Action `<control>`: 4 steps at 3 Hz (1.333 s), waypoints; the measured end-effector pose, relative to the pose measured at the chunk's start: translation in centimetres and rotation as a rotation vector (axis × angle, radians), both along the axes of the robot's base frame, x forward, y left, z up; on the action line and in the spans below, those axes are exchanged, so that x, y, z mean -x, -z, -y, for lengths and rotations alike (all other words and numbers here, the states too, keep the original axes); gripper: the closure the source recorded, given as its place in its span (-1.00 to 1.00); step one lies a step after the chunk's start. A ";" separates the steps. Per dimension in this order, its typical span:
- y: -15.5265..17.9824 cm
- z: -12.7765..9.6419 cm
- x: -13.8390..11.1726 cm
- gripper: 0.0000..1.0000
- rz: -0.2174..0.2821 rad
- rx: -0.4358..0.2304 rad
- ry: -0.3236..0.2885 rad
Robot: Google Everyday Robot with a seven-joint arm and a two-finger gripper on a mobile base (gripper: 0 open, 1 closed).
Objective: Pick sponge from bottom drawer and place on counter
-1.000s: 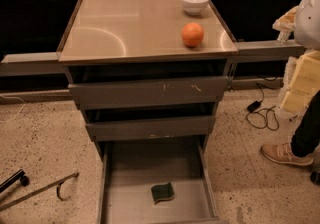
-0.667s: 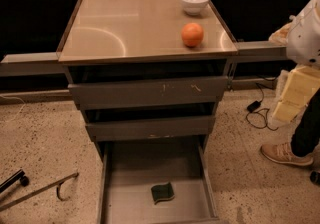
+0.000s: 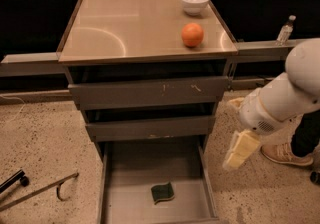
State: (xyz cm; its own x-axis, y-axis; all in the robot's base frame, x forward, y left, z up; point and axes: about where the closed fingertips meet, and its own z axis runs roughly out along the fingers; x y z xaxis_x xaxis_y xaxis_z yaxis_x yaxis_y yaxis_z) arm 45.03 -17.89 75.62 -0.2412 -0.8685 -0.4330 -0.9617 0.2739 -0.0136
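Note:
The dark green sponge (image 3: 162, 192) lies flat on the floor of the bottom drawer (image 3: 125, 203), near its front middle. That drawer is pulled far out, the lowest of three grey ones. The counter (image 3: 125, 23) is the beige-grey cabinet top above, with a faint arc mark at its left. My white arm comes in from the right. My gripper (image 3: 240, 150), pale yellow, hangs down beside the drawer's right wall, above and to the right of the sponge and apart from it.
An orange ball (image 3: 192, 34) and a white bowl (image 3: 194, 2) sit on the counter's right side. A person's shoe (image 3: 286, 154) stands on the floor at right. A plastic bottle (image 3: 285, 30) stands on the right ledge. A metal rod (image 3: 40, 189) lies at lower left.
My arm has swung in from the right edge, leftward and down, bringing the gripper close to the open bottom drawer's right side. The sponge has not moved.

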 end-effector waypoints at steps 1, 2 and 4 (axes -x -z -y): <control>7.4 -2.8 0.5 -1.00 -0.010 -0.159 -0.009; 12.4 -4.8 1.5 -1.00 -0.026 -0.250 -0.028; 13.9 -6.2 1.7 -1.00 0.013 -0.257 -0.034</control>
